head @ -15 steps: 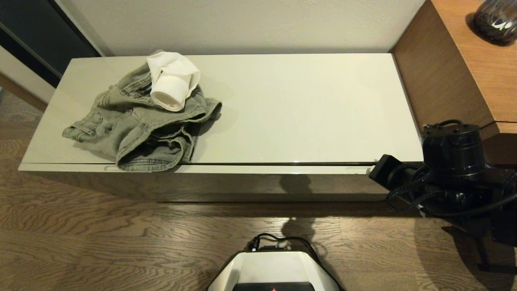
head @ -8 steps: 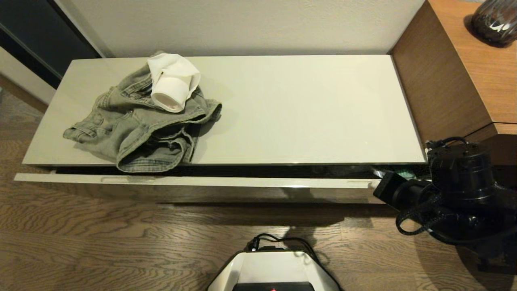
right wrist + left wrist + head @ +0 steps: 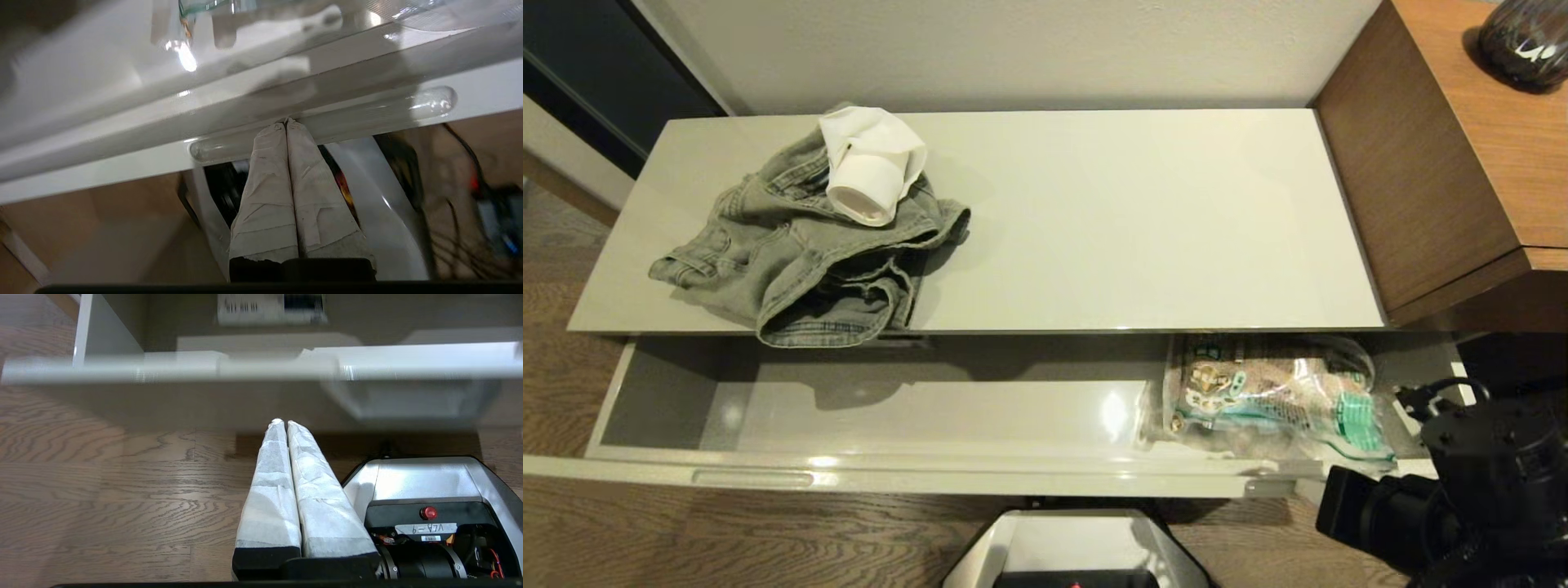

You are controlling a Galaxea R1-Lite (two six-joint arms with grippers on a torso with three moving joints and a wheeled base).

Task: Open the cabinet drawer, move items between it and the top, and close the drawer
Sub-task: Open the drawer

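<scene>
The cabinet drawer (image 3: 931,478) stands pulled far out below the top (image 3: 1135,212); its left and middle floor is bare but for a white printed item toward the back. On the left part of the top, the grey-green denim garment (image 3: 792,261) lies crumpled, with the white paper roll (image 3: 870,175) resting on it. My right gripper (image 3: 286,121) is shut, its tips tucked into the right-hand slot (image 3: 367,110) of the drawer's front edge. In the head view only its black wrist (image 3: 1445,506) shows, at the drawer's right end. My left gripper (image 3: 282,422) is shut and empty, low over the floor before the drawer.
A green-and-brown printed packet (image 3: 1274,392) in clear plastic lies in the drawer's right end. The brown wood-grain desk (image 3: 1445,147) with a dark vase (image 3: 1523,41) adjoins the cabinet on the right. My own base (image 3: 1078,547) sits just before the drawer front.
The drawer went from shut to a narrow gap to wide open. My right arm moved back toward me with the drawer front. The packet inside came into sight.
</scene>
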